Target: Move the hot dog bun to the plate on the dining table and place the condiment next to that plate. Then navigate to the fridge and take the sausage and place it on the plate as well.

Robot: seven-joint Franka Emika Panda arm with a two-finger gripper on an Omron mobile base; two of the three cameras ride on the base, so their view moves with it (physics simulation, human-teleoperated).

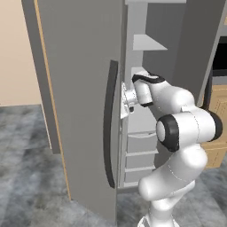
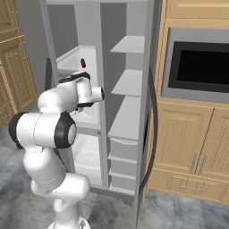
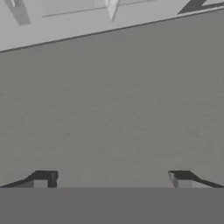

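Your arm [image 2: 49,129] stands closest to the base cameras, white with dark joints, reaching forward and up into the fridge [image 1: 80,88]. That fridge is the largest item before you: tall, plain grey, with both full-height doors swung outward. On the left door you see a long dark vertical handle [image 1: 109,124]; on the right door edge, a dark curved strip [image 2: 154,134]. Inside you find pale grey shelves [image 2: 129,44] stacked on the right half and drawers [image 2: 123,150] below them. To the right of the fridge stand light wooden cabinets [image 2: 197,143] with a dark built-in oven window [image 2: 201,65] above.

Your tool [image 3: 111,178] is open, its two dark fingertips [image 3: 43,179] set wide apart with nothing between them. From the hand camera it faces a plain grey inner surface, with pale shelf edges along the top.

You can see the sausage [image 2: 83,62] as a small dark red item on an upper left shelf, above the wrist and well apart from the tool.
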